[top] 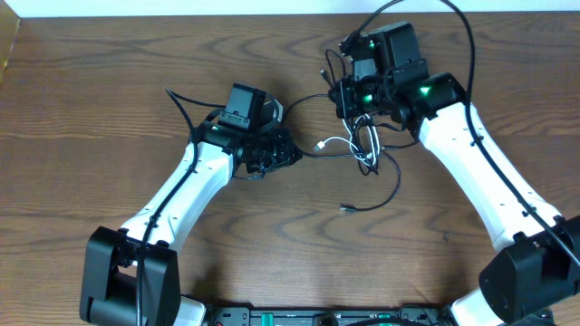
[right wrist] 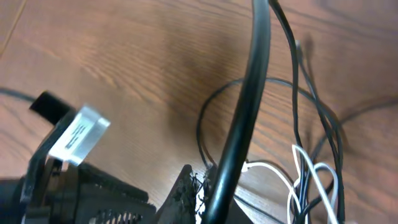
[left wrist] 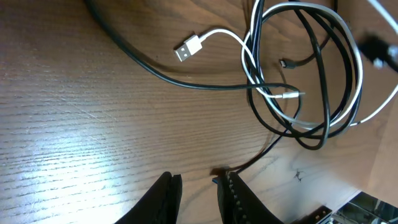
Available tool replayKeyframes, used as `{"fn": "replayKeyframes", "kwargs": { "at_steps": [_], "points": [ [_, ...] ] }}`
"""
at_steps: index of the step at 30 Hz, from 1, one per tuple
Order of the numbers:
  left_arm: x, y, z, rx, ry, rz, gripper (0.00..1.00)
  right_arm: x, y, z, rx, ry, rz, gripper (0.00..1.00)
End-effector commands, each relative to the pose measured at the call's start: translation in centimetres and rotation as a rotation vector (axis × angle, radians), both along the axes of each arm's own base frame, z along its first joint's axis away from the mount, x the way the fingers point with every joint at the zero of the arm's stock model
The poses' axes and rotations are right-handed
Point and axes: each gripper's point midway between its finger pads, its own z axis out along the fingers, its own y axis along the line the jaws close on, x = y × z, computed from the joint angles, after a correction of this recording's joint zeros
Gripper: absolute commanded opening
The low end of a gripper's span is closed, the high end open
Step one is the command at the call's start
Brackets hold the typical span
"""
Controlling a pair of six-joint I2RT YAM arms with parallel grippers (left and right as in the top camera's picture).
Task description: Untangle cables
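on the wooden table (top: 109,109), overhead: the cables (top: 364,149) are heaped just beneath the right arm's wrist. left wrist: the left gripper (left wrist: 199,190) is seen slightly parted, a black cord (left wrist: 249,162) reaching its fingertip; whether it is grasped cannot be told. right wrist: the right gripper (right wrist: 196,186) is clenched beside the tangle.

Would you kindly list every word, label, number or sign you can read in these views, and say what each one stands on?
No text can be read in any view.
Pale rectangular tag in the right wrist view: dark marks, too blurred to read.
White USB plug in the left wrist view: no lettering visible.
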Motion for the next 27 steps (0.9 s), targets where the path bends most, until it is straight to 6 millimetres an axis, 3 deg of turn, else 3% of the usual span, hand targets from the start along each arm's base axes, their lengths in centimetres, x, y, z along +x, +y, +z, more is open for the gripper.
{"fn": "replayKeyframes", "kwargs": {
  "at_steps": [1,4,8,14,19,22,27],
  "points": [
    [0.6,-0.1,1.5,-0.005,-0.051,-0.011,0.26,-0.5,1.1,0.2,-0.036,-0.084,0.15,0.01],
    [0.6,-0.1,1.5,-0.005,-0.051,-0.011,0.26,-0.9,1.6,0.5,-0.017,-0.101,0.205,0.01],
    [0.6,-0.1,1.5,-0.005,-0.051,-0.011,0.26,-1.3,3.2,2.8,0.095,-0.14,0.282,0.01],
    [0.5,-0.1,1.5,-0.001,-0.061,-0.026,0.25,-0.5,2.0,6.6,0.189,-0.184,0.225,0.01],
    [0.7,-0.2,1.6,0.016,-0.129,-0.106,0.19,0.7,0.9,7.3,0.203,-0.181,0.128,0.01],
    [0.8,-0.7,2.8,-0.007,-0.201,-0.171,0.19,1.4,0.5,8.4,0.238,-0.194,0.091,0.01],
    [1.2,-1.0,6.4,-0.032,-0.357,-0.216,0.19,1.5,-1.4,14.0,0.341,-0.29,0.083,0.01]
  ]
}}
